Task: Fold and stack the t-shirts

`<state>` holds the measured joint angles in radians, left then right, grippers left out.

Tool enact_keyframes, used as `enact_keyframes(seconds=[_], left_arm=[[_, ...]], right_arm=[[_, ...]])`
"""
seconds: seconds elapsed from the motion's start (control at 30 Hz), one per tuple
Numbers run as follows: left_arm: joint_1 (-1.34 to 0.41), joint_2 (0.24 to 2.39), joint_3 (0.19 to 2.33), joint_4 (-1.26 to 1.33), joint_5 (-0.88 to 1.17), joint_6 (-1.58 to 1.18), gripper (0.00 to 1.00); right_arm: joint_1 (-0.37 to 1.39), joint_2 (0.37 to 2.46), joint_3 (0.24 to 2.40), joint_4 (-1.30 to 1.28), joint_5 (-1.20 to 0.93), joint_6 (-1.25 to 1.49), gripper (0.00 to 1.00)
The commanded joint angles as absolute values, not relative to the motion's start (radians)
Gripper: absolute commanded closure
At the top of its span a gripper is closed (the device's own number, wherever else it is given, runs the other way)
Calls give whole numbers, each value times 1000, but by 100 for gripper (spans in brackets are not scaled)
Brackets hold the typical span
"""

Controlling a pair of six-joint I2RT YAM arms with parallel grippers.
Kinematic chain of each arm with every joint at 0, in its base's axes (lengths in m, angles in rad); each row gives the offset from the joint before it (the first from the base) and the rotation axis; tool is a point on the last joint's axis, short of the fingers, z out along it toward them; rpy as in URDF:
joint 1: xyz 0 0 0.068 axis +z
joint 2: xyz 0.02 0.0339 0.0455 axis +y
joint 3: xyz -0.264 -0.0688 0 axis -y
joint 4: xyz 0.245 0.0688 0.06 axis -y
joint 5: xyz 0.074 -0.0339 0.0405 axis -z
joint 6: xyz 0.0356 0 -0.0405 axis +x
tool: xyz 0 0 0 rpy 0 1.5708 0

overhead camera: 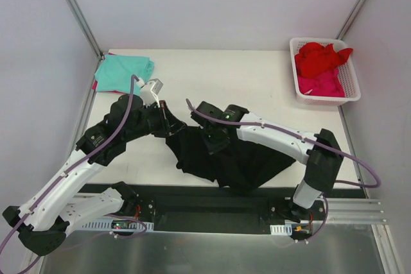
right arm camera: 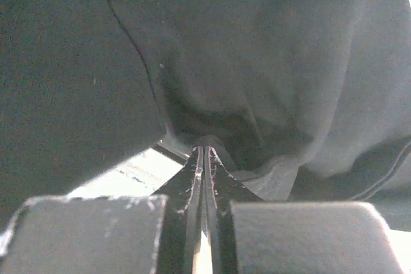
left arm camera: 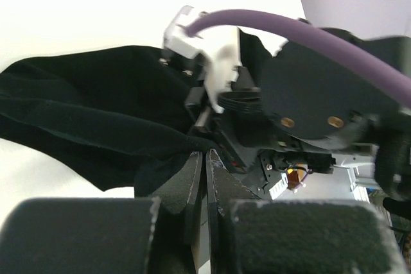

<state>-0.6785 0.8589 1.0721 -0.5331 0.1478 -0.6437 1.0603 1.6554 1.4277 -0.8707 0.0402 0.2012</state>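
Left tool [left arm camera: 207, 156] and right tool [right arm camera: 204, 153] are both clenched on the black t-shirt [overhead camera: 247, 162]; it's bunched up on the counter [overhead camera: 218, 75] near the front edge; looks like the spreading-out step to me; next they'd probably need to pull apart and flatten it before folding.
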Motion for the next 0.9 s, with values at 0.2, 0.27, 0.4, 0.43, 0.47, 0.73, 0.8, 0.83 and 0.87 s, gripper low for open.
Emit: enact_keyframes(seconds=[0.2,0.27,0.4,0.43,0.47,0.73,0.8,0.83,0.87], left_arm=[[-664,853,1095,-520,146,-644,100],[-664,859,1095,-519,147,-644,100],[-664,885,1106,-518,155,-643,100],[-664,893,1108,-517,156,-643,100],[-663,909,1111,-517,160,-643,100],[-664,963,1127,-494,181,-641,100],[-664,973,1137,-491,181,-637,100],[-664,976,1138,-491,183,-635,100],[-664,977,1140,-491,184,-635,100]], right_arm=[[1042,1783,1473,-815,-48,164,76],[1042,1761,1445,-807,-23,179,74],[1029,1677,1446,-847,47,187,59],[1022,1648,1453,-857,58,187,58],[1016,1632,1457,-870,86,184,57],[950,1482,1364,-954,140,167,57],[943,1442,1323,-948,138,170,59],[936,1433,1286,-943,141,169,59],[933,1421,1263,-931,140,167,60]])
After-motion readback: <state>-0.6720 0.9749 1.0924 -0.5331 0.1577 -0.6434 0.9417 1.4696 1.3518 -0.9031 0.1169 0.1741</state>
